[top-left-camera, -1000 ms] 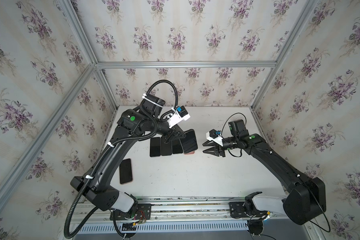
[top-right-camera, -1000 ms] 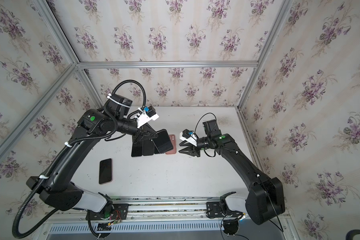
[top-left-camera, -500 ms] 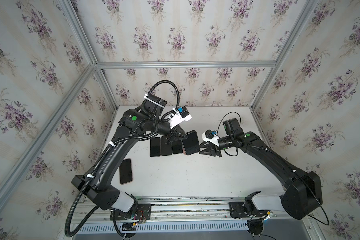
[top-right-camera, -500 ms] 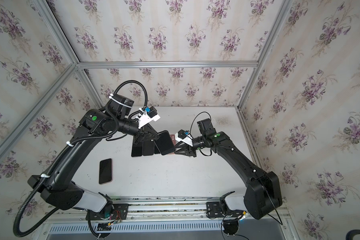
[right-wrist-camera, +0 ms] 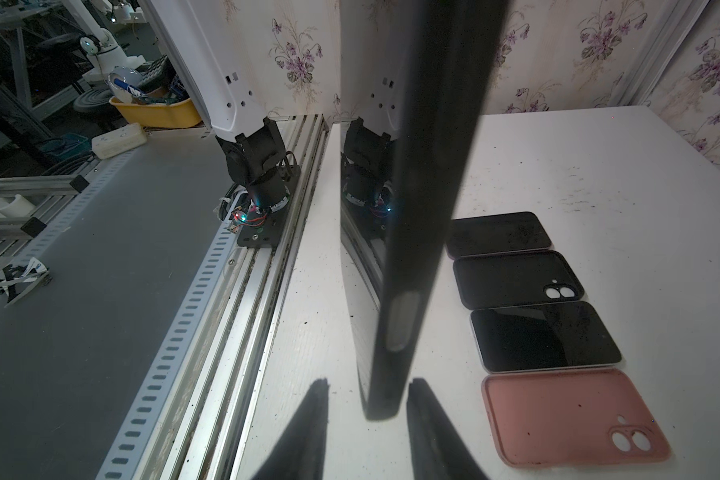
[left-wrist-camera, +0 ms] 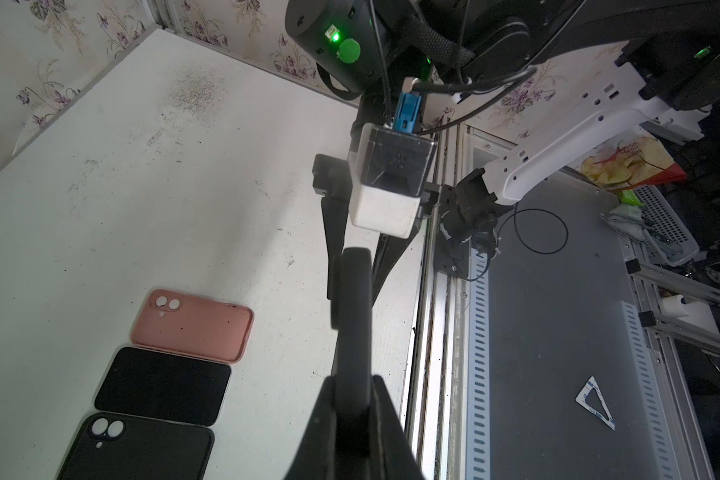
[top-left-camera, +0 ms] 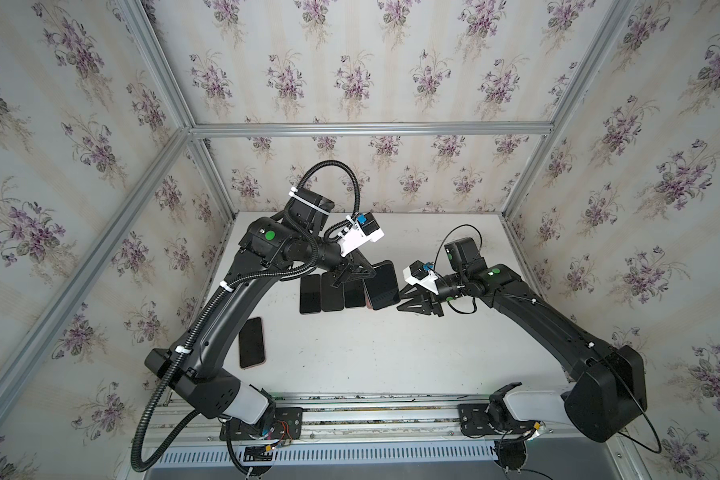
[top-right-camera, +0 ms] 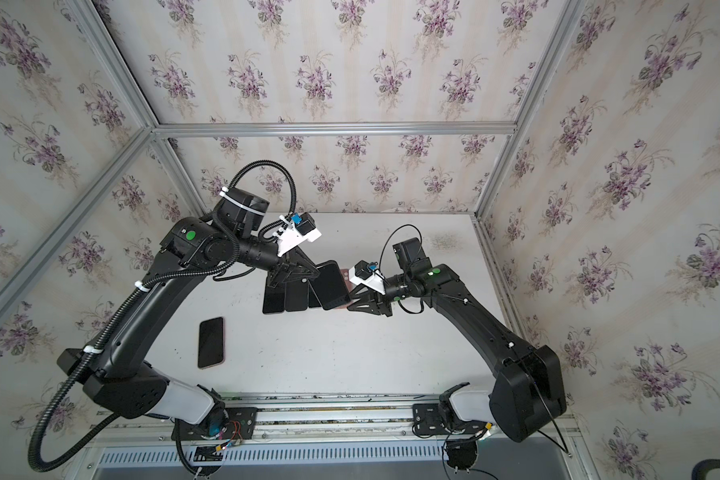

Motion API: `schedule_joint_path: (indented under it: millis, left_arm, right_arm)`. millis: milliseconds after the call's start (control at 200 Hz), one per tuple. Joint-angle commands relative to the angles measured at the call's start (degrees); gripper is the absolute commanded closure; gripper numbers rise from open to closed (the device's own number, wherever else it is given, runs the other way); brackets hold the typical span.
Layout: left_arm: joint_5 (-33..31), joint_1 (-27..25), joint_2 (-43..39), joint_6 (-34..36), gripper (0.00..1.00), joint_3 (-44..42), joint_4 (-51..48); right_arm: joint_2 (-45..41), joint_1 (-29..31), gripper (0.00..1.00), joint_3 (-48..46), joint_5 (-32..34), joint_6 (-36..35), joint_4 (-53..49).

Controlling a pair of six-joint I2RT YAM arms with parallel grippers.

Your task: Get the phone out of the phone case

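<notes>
A phone in a black phone case (top-left-camera: 382, 286) (top-right-camera: 330, 286) hangs tilted above the table, and my left gripper (top-left-camera: 360, 277) (left-wrist-camera: 352, 399) is shut on one end of it. In the left wrist view I see it edge-on (left-wrist-camera: 352, 307). My right gripper (top-left-camera: 400, 300) (right-wrist-camera: 367, 386) is open. Its two fingers stand either side of the phone's free end (right-wrist-camera: 383, 399), with a gap on each side and no contact. The glossy screen (right-wrist-camera: 360, 216) faces the rail side.
On the white table (top-left-camera: 391, 357) below lie a row of dark phones and one empty black case (right-wrist-camera: 516, 278), ending in an empty pink case (right-wrist-camera: 570, 415) (left-wrist-camera: 194, 324). Another phone in a pink case (top-left-camera: 251, 343) lies alone nearer the front rail (top-left-camera: 371, 415).
My right gripper has moved left to the held phone and its jaws have narrowed; they now straddle the phone's free end. The left arm has hardly moved.
</notes>
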Motion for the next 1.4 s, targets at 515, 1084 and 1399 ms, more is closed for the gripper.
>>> schedule_joint_path:
  millis: [515,1084,1399]
  left_arm:
    - [6.2,0.0,1.7,0.5,1.0,2.9,2.1]
    - [28.1,0.7,11.2,-14.0,1.0,5.7,10.2]
    - [30.1,0.7,12.0,-20.1,1.0,2.9,14.6]
  right_arm:
    - [0.8,0.7,0.89,2.3,-1.7,-4.0,-3.3]
    - [-3.5,3.5,0.87,-1.6,8.7,-2.8,15.1]
    - [-7.2,3.5,0.75,-8.1,15.8,5.1,31.5]
